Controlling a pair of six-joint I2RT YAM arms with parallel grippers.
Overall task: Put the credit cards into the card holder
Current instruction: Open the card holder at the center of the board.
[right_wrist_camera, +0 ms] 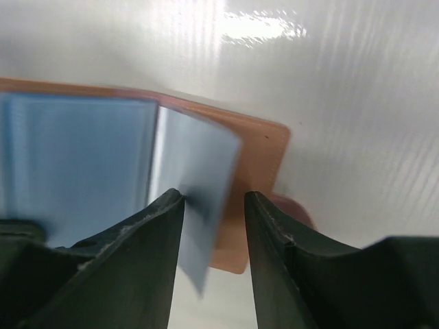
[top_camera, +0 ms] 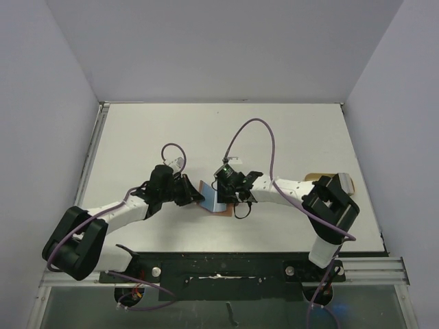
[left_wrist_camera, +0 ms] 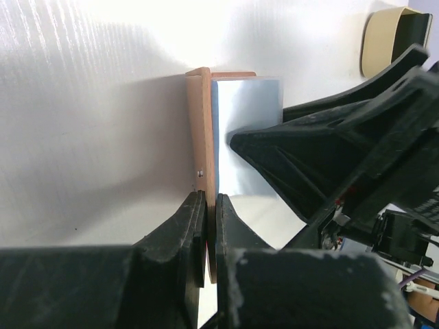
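The card holder [top_camera: 221, 208] lies open at mid-table, reddish-brown leather. My left gripper [left_wrist_camera: 211, 202] is shut on its upright left flap [left_wrist_camera: 201, 123]. In the right wrist view, the holder's own blue plastic sleeves lie flat on its left half. A grey-blue sleeve page stands tilted and blurred over the right half [right_wrist_camera: 264, 147]. My right gripper [right_wrist_camera: 214, 199] is open around that page's lower edge, which rests against only the left finger [right_wrist_camera: 168, 212]. The snap tab [right_wrist_camera: 295, 209] peeks out beside the right finger.
A tan oval tray [left_wrist_camera: 381, 38] sits at the right, partly behind the right arm [top_camera: 329, 202] in the top view. The two grippers nearly meet over the holder. White walls ring the table, and the arm bases line the near edge.
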